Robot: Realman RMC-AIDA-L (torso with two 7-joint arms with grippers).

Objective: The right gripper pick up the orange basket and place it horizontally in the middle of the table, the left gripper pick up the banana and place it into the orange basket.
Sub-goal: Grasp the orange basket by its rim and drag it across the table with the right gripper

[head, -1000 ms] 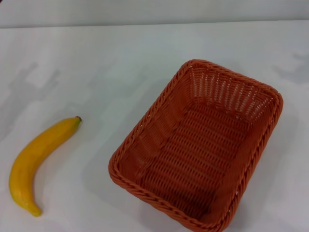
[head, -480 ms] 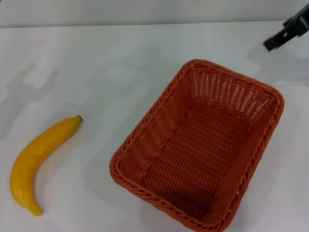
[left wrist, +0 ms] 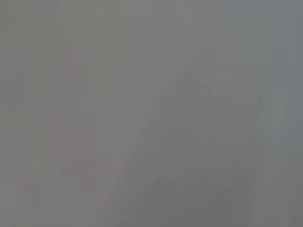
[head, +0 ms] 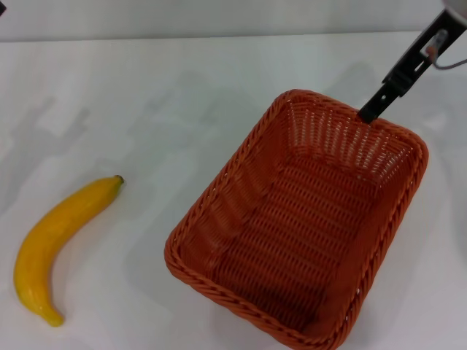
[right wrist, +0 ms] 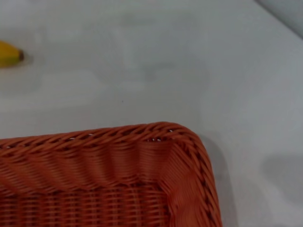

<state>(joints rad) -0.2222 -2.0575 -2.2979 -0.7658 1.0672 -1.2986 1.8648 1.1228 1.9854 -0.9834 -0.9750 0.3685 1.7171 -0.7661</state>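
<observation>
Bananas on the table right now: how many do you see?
1. The banana lies on the table at the robot's left, apart from the orange basket, which holds nothing. Its stem tip also shows in the right wrist view.

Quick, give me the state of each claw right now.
Right claw: over the far rim of the burnt-orange woven wicker basket, holding nothing; open or closed cannot be told.
Left claw: not in view.
</observation>
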